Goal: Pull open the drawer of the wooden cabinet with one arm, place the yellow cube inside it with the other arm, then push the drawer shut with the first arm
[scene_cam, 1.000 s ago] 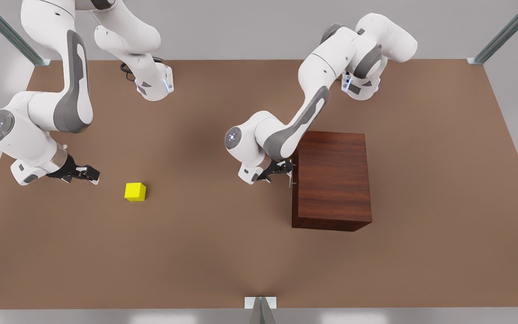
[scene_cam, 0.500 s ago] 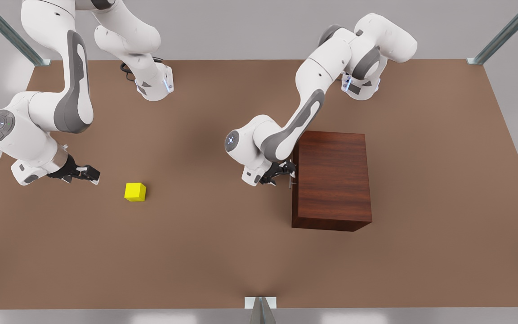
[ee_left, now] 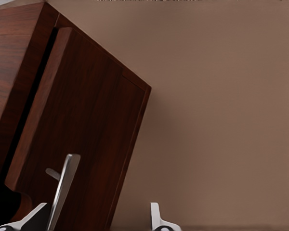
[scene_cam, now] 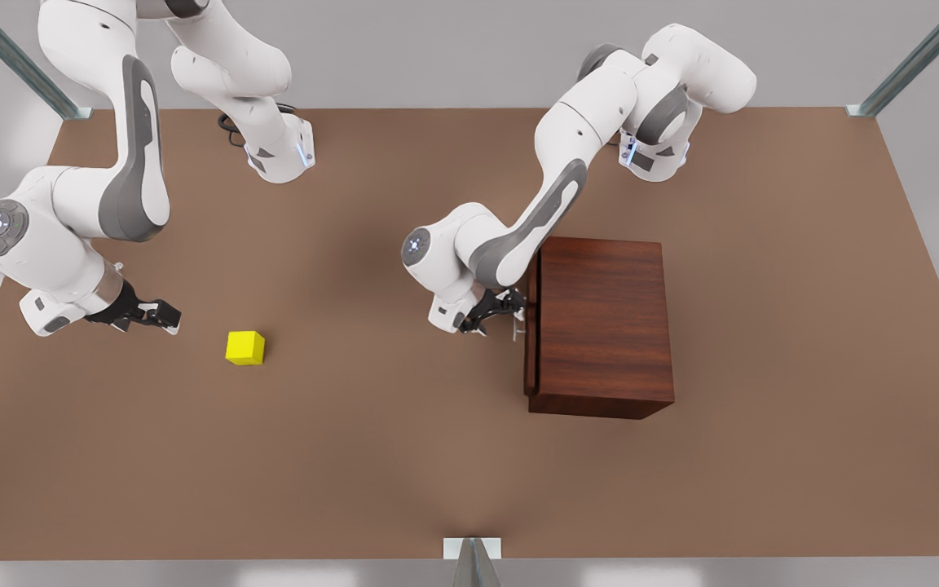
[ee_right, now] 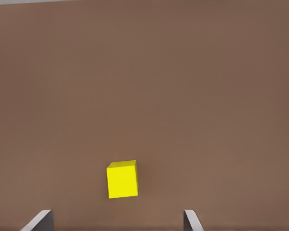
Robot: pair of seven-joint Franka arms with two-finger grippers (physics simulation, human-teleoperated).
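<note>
A small, bright yellow cube (scene_cam: 244, 347) with plain faces is seen resting on the brown tabletop (scene_cam: 372, 456), toward the front view's left, with bare surface on all sides of it. In the right wrist view the cube (ee_right: 122, 179) lies ahead of the right claw (ee_right: 118, 220), whose fingers are spread wide apart with nothing between them. In the front view the right claw (scene_cam: 161, 315) is held just beside the cube, apart from it.

The wooden cabinet (scene_cam: 604, 322), a dark reddish-brown grained box, is set toward the front view's right, well apart from the cube. Its drawer (scene_cam: 530, 342) is seen pulled out a little, a dark gap showing between the drawer front (ee_left: 72, 125) and the cabinet body (ee_left: 14, 67). The silver handle (ee_left: 62, 187) is hooked by one finger of the left claw (scene_cam: 512, 310), whose fingers are spread wide apart. Open tabletop lies between cube and cabinet.
</note>
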